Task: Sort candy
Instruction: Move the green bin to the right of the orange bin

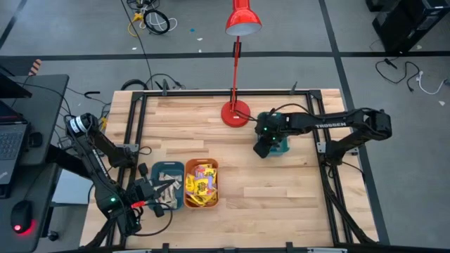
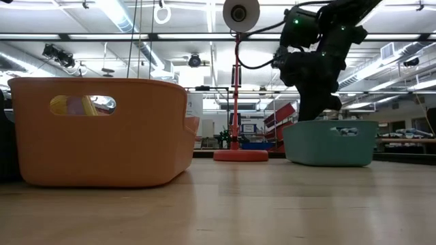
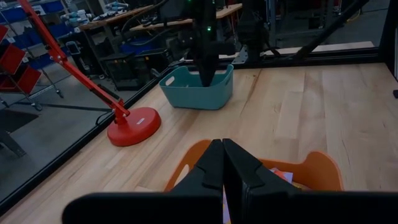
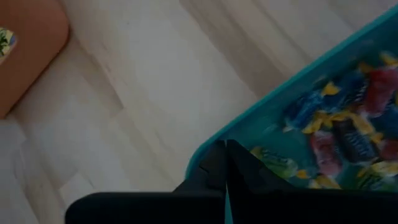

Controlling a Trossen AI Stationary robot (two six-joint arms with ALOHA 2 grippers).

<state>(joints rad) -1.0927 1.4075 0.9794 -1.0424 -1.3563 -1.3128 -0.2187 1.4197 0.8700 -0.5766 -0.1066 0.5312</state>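
The candy lies in three bins. Mixed red, blue and yellow pieces [image 4: 348, 124] fill the teal bin [image 1: 281, 146] at the middle right. Yellow packets [image 1: 201, 183] sit in the orange bin [image 1: 202, 204], and pale bars [image 1: 169, 188] in the dark teal bin [image 1: 166, 169] beside it. My right gripper [image 4: 225, 163] is shut with nothing between its fingers. It points down over the teal bin's rim [image 4: 249, 134] and also shows in the low view [image 2: 319, 109]. My left gripper [image 3: 224, 165] is shut and empty, near the front left, over the dark teal bin.
A red desk lamp stands on its round base [image 1: 235, 112] at the table's far middle, left of the teal bin [image 3: 198, 87]. Bare wood [image 1: 281, 190] stretches between the orange bin and the right edge. A black frame rail [image 1: 330, 176] runs along the table's sides.
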